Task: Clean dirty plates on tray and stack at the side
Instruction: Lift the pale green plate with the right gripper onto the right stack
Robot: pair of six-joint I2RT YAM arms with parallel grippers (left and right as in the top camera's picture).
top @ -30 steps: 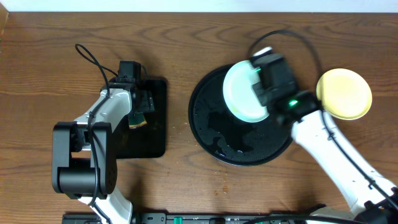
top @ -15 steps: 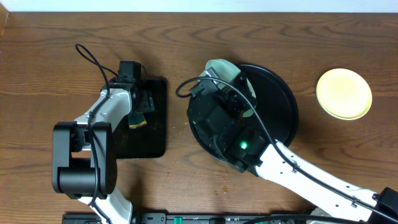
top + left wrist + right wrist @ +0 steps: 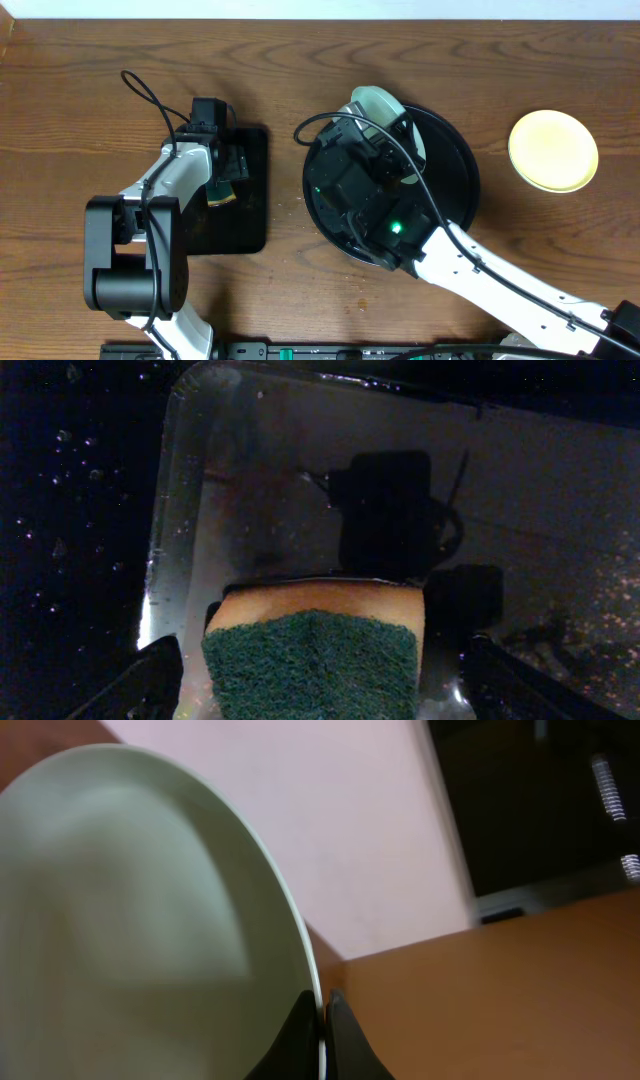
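Over the tray [image 3: 455,180], plate [image 3: 375,101] now edge-up

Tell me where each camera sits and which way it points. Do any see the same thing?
Overhead: fixed above the table, looking straight down; left arm and right arm show, plus the round black tray and a yellow plate.
Left wrist: on the left arm, facing down at a sponge in a rectangular tray; its open fingers flank the sponge.
Right wrist: on the right arm, facing sideways toward a wall; the right gripper pinches a pale blue plate by its rim.
Shared: overhead also shows that sponge and that plate.
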